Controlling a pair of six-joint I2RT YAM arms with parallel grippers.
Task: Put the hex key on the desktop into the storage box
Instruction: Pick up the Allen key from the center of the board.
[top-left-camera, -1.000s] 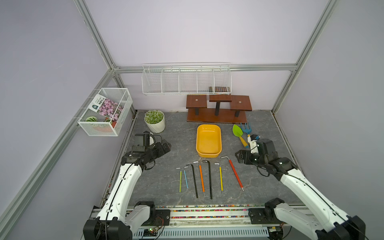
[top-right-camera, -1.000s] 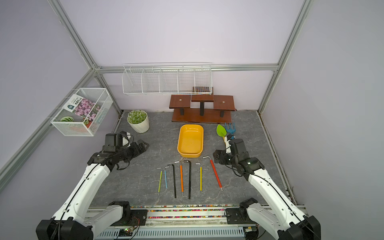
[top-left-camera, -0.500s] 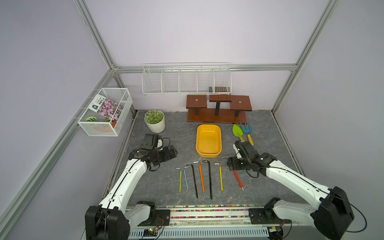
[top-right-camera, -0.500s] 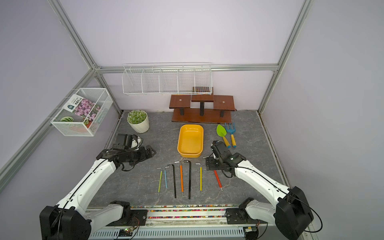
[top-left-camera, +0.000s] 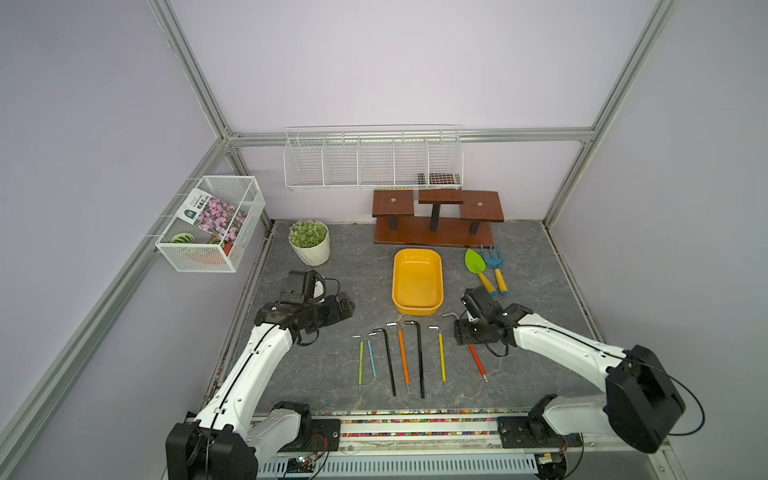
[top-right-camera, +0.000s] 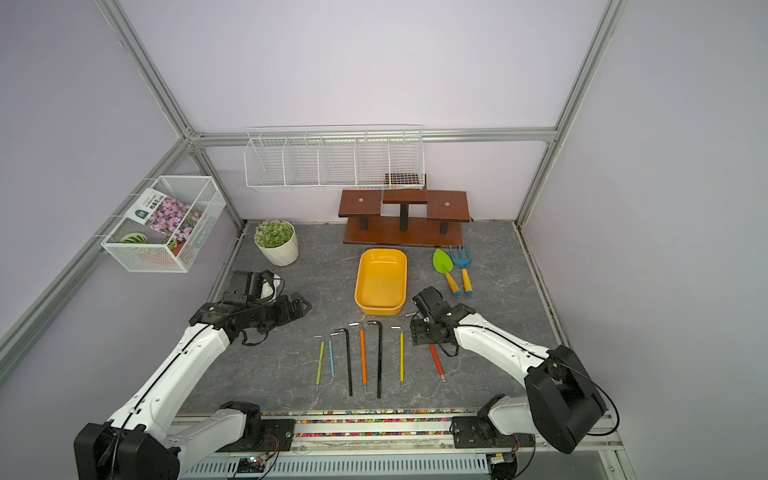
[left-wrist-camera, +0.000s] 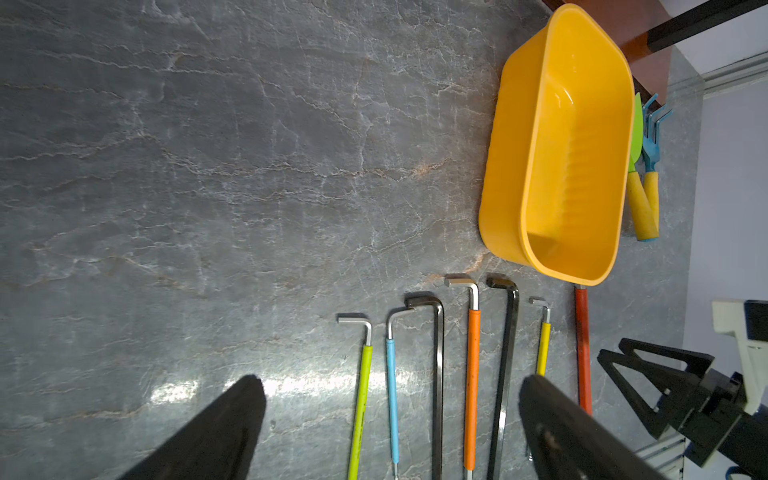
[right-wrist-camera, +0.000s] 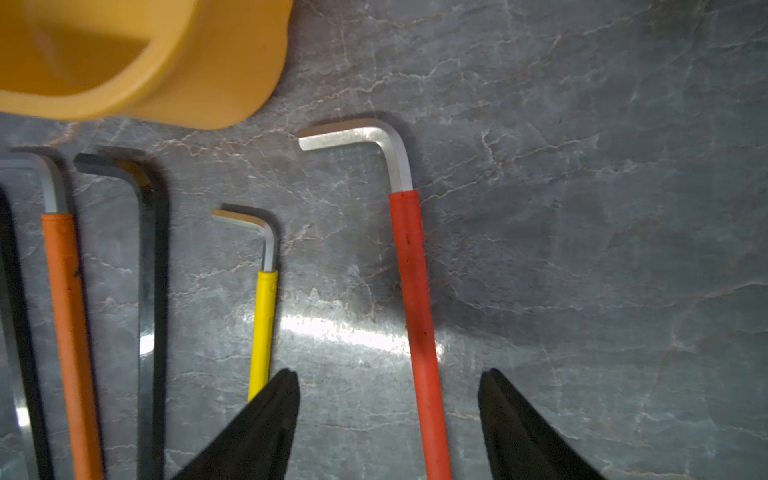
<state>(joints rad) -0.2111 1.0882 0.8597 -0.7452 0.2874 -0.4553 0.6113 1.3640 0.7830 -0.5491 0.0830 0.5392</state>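
Several hex keys lie side by side on the desktop, in front of the yellow storage box, which has nothing in it. The red-sleeved hex key is the rightmost one. My right gripper is low over it and open, one finger on each side of the red shaft without touching it. In both top views the right gripper covers the upper part of the red hex key. My left gripper hovers open left of the row, holding nothing.
A green trowel and a blue rake lie just right of the box. A brown wooden stand and a white plant pot stand at the back. White wire baskets hang on the walls.
My right arm has swung left and toward the front, from beside the trowel to above the red hex key. My left gripper has moved a little right toward the row.
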